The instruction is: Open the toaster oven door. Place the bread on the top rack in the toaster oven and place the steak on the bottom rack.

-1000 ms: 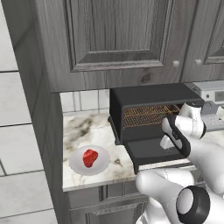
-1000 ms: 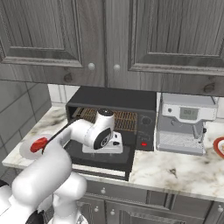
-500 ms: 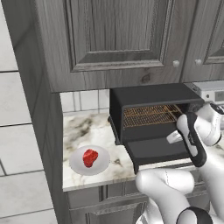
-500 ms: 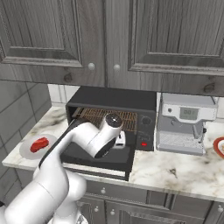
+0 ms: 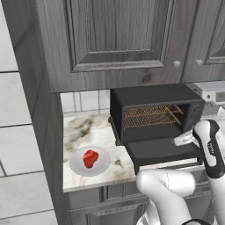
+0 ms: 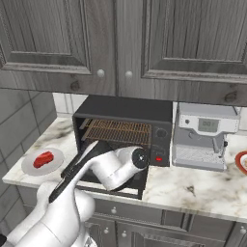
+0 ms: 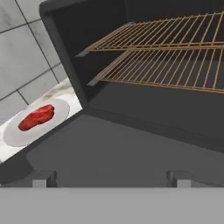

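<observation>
The black toaster oven [image 5: 154,94] [image 6: 125,106] stands on the marble counter. Its door [image 5: 160,151] [image 7: 109,153] lies folded down flat. Inside are the coppery top rack [image 7: 166,33] and the bottom rack [image 7: 175,68], both bare. The red steak [image 5: 90,158] [image 6: 43,159] [image 7: 37,117] lies on a white plate [image 5: 77,165] left of the oven. My gripper [image 7: 111,179] hovers just above the front of the lowered door, facing into the oven. It is open, with nothing between its fingertips [image 7: 43,177]. The bread is out of view.
A silver coffee machine [image 6: 205,137] stands right of the oven, and a red-rimmed plate [image 6: 241,161] sits at the far right edge. Grey wall cabinets [image 6: 120,38] hang low over the oven. A tiled wall bounds the counter on the left.
My arm has swung away from the oven mouth toward the door's front right. The door stays down and the steak has not moved.
</observation>
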Robot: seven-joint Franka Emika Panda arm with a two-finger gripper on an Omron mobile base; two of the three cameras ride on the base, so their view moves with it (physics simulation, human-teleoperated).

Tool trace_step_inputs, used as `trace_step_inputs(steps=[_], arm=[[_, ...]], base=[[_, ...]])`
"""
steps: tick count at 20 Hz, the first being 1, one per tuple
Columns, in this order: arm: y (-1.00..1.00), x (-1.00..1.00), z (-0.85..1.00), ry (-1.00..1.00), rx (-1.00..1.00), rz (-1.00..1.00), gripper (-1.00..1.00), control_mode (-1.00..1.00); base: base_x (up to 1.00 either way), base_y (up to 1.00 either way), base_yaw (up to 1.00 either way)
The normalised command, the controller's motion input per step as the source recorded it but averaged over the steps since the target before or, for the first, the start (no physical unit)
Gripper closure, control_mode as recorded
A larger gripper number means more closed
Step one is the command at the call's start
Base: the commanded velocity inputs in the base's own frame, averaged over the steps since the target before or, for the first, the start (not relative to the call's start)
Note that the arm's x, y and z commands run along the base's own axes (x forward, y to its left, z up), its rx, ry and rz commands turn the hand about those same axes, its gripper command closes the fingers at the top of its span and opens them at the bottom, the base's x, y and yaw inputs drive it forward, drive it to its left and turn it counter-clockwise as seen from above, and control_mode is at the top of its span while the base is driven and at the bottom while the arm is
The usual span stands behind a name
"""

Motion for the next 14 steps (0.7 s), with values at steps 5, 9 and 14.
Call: trace_step_inputs(steps=[5,9,14], arm=[[-0.03,0.01,0.0,-0.29,0.2,0.18,-1.0,-1.0],[-0.03,0.06,0.08,-0.14,0.11,0.18,-1.0,-1.0],[-0.01,0.04,0.15,-0.11,0.01,0.05,-1.0,-1.0]], base=[[0.0,0.0,0.0],[0.0,0.0,0.0],[0.0,0.0,0.0]])
